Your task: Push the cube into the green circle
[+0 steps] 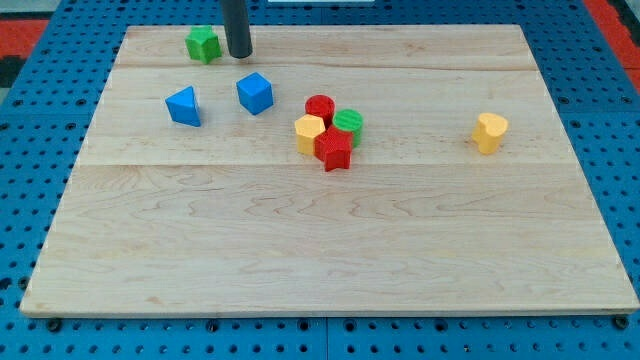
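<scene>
Now tip (239, 55) sits upper left of frame, above blue cube (255, 93), apart. Cube light, rigid, slides easily; push upper-left face toward green circle (348, 123). No fingers on rig.

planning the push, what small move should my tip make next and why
Probably slide my tip a little toward the view's left and bottom, to get behind the blue cube. The tip sits above the cube, beside the green block; the green circle lies to the cube's lower right, in the cluster, so the push should come from the cube's upper left.
</scene>
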You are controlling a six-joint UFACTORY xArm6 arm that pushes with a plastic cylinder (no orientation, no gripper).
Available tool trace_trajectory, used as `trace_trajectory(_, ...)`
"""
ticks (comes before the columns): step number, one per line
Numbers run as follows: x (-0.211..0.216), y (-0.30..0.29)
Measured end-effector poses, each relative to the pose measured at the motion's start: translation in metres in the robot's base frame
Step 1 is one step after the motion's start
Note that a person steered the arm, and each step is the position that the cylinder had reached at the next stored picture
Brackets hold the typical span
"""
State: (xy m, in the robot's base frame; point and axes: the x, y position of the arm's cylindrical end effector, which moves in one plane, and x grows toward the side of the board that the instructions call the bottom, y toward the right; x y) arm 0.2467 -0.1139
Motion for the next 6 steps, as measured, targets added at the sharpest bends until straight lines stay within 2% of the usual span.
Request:
trace_trajectory(1, 0.008, 0.089)
trace_trajectory(2, 0.052, 0.121)
trace_trajectory(3, 0.098, 0.052)
trace_trajectory(4, 0.099, 0.008)
trace_trajectory(5, 0.039, -0.048)
trace_trajectory(6, 0.055, -0.037)
